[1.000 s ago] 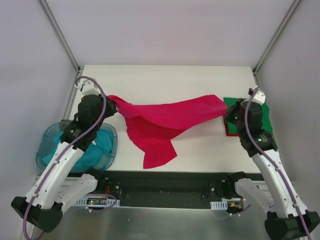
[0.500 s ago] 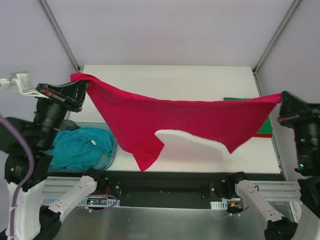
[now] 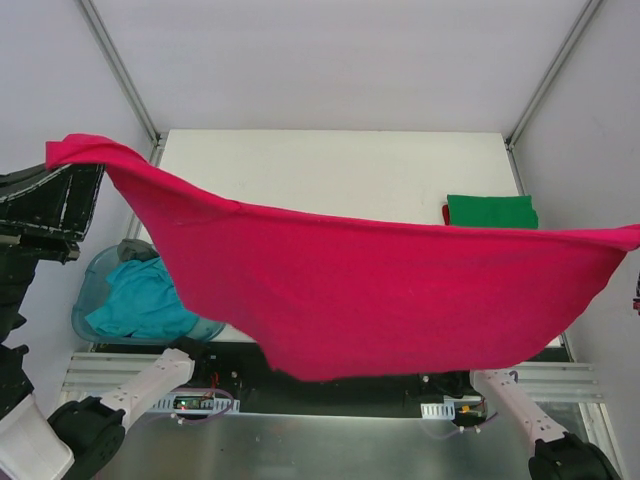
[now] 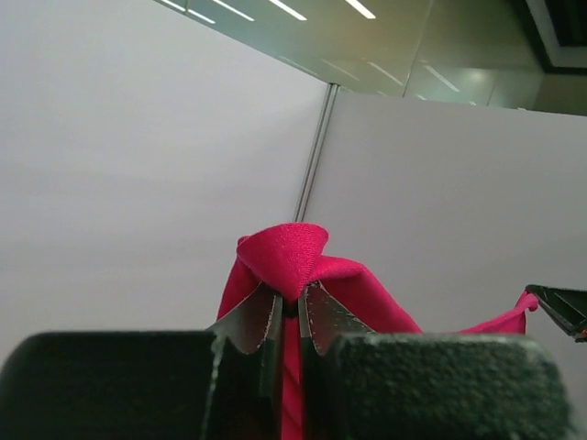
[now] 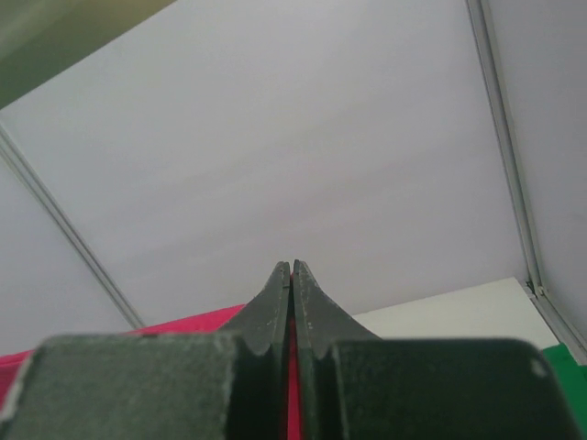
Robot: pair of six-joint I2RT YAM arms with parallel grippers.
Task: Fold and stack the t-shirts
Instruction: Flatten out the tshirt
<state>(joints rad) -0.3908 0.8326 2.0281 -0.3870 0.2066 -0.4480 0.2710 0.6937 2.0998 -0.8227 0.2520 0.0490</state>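
red t-shirt (image 3: 380,300) pinched by left gripper (image 4: 292,301), right gripper (image 5: 291,273)

Bright, even, diffuse light, ceiling light strips (image 4: 290,9) glowing above; wrist views blur softly in the foreground.

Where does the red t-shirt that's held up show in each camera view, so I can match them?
Top external: the red t-shirt spans the middle.
Left wrist: bunched at centre, pinched in the left gripper.
Right wrist: a thin strip at lower left, beside the right gripper.
Shared landmark: the green t-shirt, right on the table from above, bottom-right corner in right wrist.
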